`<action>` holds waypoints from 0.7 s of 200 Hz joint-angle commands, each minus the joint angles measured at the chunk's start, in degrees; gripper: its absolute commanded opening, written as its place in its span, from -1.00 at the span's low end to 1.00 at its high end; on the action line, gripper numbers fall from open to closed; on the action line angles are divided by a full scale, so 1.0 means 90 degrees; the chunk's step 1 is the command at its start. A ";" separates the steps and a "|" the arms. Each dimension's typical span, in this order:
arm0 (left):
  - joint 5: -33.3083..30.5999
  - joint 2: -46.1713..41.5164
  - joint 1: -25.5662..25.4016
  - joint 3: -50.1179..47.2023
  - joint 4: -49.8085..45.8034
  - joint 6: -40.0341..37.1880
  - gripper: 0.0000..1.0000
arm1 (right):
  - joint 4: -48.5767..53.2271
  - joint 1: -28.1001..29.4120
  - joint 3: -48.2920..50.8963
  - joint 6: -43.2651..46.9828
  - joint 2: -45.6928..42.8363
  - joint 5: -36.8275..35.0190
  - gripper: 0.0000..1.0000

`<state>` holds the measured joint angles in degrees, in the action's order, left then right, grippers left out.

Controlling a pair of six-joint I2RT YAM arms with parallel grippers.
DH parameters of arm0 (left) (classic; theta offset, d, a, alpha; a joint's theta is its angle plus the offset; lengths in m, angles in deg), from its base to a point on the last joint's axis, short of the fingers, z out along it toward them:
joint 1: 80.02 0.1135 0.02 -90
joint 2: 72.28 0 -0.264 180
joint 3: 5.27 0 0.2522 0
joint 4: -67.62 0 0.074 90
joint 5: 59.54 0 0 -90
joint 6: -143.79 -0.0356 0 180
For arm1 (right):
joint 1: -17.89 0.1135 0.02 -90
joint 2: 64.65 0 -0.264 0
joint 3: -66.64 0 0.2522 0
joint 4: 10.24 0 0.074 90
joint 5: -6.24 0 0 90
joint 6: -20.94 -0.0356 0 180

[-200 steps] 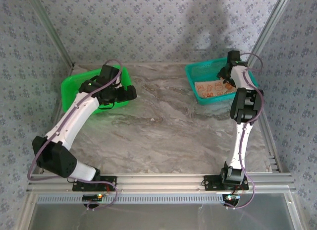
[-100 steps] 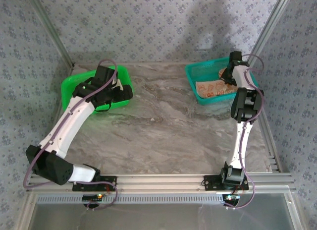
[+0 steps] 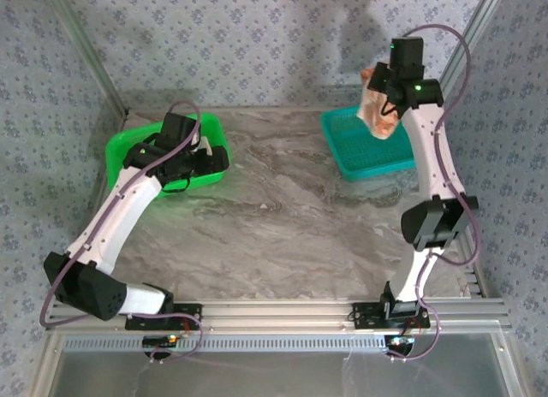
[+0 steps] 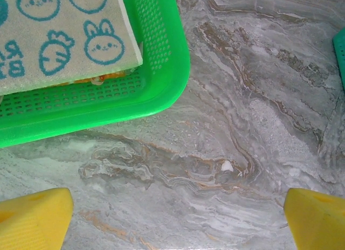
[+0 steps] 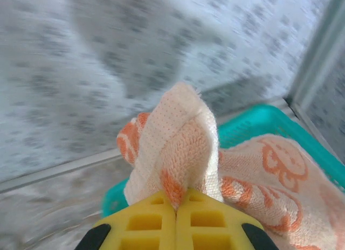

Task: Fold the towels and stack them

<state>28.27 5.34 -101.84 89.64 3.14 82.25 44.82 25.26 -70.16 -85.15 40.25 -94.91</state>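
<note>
Step in hand, as I judge it: picking up a towel to fold. The right gripper (image 5: 177,204) is clamped tight on a bunched fold of the peach terry towel with orange prints (image 5: 178,147); the yellow jaws meet with cloth pinched between them. In the top view this towel (image 3: 377,116) hangs in the air from the gripper (image 3: 387,102), above the far edge of the teal plastic mesh basket (image 3: 368,162) at far right; whether its tail touches the basket, cannot tell.

The left gripper (image 4: 172,220) has its jaws spread wide and holds nothing; its yellow fingers (image 4: 32,217) hover over the grey marble-patterned table (image 4: 242,115), just near of the green plastic mesh basket (image 4: 161,88) at far left. In that basket an off-white towel with teal bunny and carrot prints (image 4: 59,40) lies folded flat; a sliver of orange cloth (image 4: 108,76) shows under its near edge.

Next move likely calls for carrying the peach towel to the middle of the table and spreading it flat; the free left claw could take a second corner. The bunched grip risks a crumpled lay.

Writing: teal letters at the left edge of the bunny towel, cut off, not readable; no brand visible.
</note>
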 commanded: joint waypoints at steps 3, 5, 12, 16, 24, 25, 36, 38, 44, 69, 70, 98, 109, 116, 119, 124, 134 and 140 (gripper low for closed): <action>0.0179 -0.0328 0.0123 0.0049 0.0130 -0.0251 1.00 | 0.0083 0.0714 -0.0010 0.0474 -0.0566 0.0237 -1.00; 0.0206 -0.0337 0.0133 0.0042 0.0128 -0.0260 1.00 | 0.0114 0.0787 -0.0005 0.0471 -0.0607 0.0254 -1.00; 0.0283 -0.0389 0.0173 0.0031 0.0137 -0.0299 1.00 | 0.0210 0.1044 0.0046 0.0447 -0.0717 0.0263 -1.00; 0.0317 -0.0416 0.0202 0.0019 0.0121 -0.0316 0.99 | 0.0278 0.1180 0.0080 0.0414 -0.0780 0.0262 -1.00; 0.0368 -0.0472 0.0250 -0.0007 0.0109 -0.0340 1.00 | 0.0454 0.1462 0.0166 0.0339 -0.0882 0.0263 -1.00; 0.0374 -0.0476 0.0254 -0.0009 0.0104 -0.0345 1.00 | 0.0476 0.1498 0.0176 0.0326 -0.0898 0.0263 -1.00; 0.0446 -0.0561 0.0311 -0.0040 0.0071 -0.0368 0.99 | 0.0724 0.1868 0.0398 0.0119 -0.1016 0.0310 -1.00; 0.0463 -0.0579 0.0314 -0.0043 0.0062 -0.0377 0.99 | 0.0753 0.1922 0.0461 0.0067 -0.1047 0.0338 -1.00; 0.0508 -0.0619 0.0334 -0.0064 0.0034 -0.0404 1.00 | 0.0840 0.2099 0.0660 -0.0100 -0.1109 0.0419 -1.00; 0.0794 -0.0805 0.0345 -0.0219 -0.0075 -0.0487 0.98 | 0.0921 0.2697 0.1678 -0.0825 -0.1241 0.0892 -1.00; 0.0798 -0.0809 0.0345 -0.0228 -0.0086 -0.0487 0.98 | 0.0901 0.2711 0.1737 -0.0851 -0.1238 0.0919 -1.00; 0.1004 -0.1057 0.0345 -0.0682 -0.0100 -0.0361 0.91 | 0.0040 0.3097 0.2780 -0.1308 -0.0873 0.1503 -0.93; 0.1168 -0.1173 0.0335 -0.1000 0.0004 -0.0237 0.87 | -0.0247 0.3173 0.2851 -0.1381 -0.0502 0.1645 -0.90; 0.1299 -0.1243 0.0324 -0.1207 0.0104 -0.0134 0.83 | -0.0429 0.3212 0.2820 -0.1384 -0.0229 0.1714 -0.90; 0.1350 -0.1267 0.0318 -0.1314 0.0150 -0.0093 0.82 | -0.0482 0.3206 0.2797 -0.1385 -0.0130 0.1749 -0.90; 0.1422 -0.1306 0.0284 -0.1484 0.0240 -0.0008 0.80 | -0.0562 0.3222 0.2732 -0.1394 0.0098 0.1845 -0.90; 0.1463 -0.1344 0.0179 -0.1792 0.0390 0.0167 0.75 | -0.0637 0.3221 0.2513 -0.1338 0.0579 0.1952 -0.83; 0.1484 -0.1342 0.0099 -0.1952 0.0469 0.0292 0.72 | -0.0653 0.3200 0.2327 -0.1235 0.0859 0.2009 -0.64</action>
<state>38.08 -5.63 -99.18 76.44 4.40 81.07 43.77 54.12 -45.33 -95.47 40.77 -81.01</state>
